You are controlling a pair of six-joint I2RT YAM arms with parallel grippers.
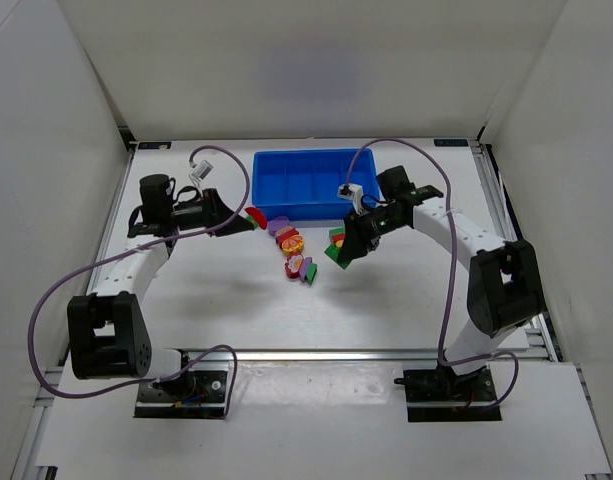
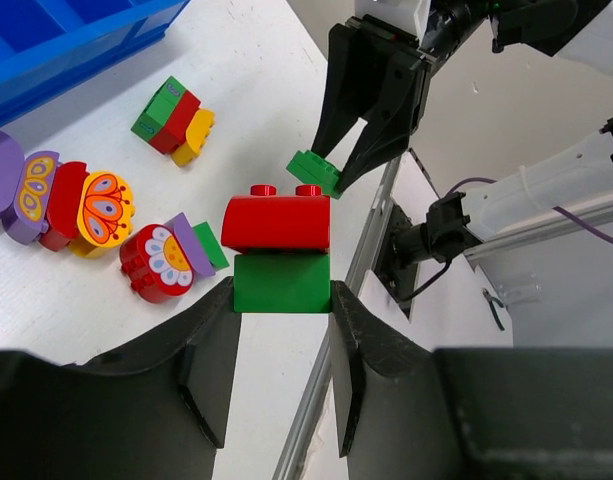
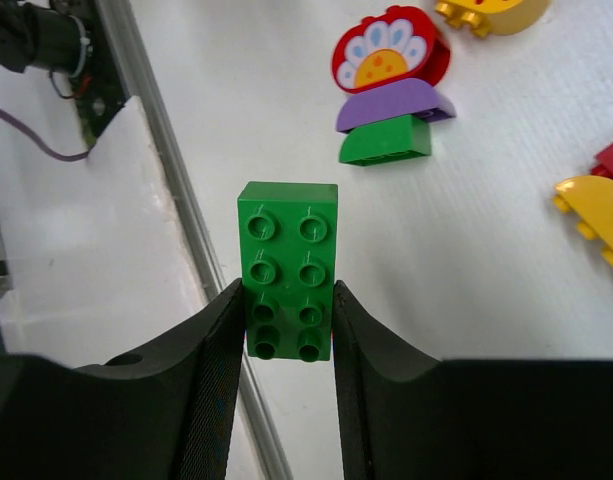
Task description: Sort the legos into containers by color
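- Pinching a green block (image 2: 281,285) with a red block (image 2: 278,222) stacked on top, the left gripper (image 2: 281,300) holds the pair apart from the pile, probably so the two colors can be pulled apart.
- Pressed onto a green brick (image 3: 288,235), the right gripper (image 3: 286,320) holds it just beside the pile. It looks about to be let go.
- Between the arms lie the loose legos (image 1: 294,250), several stuck together in mixed colors.
- Beyond them sits the blue tray (image 1: 258,185), with no blocks visible in its compartments.

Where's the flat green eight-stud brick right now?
The green brick is pinched between the right arm's fingers; in the top view it sits right of the loose blocks, just nearer than the blue tray.
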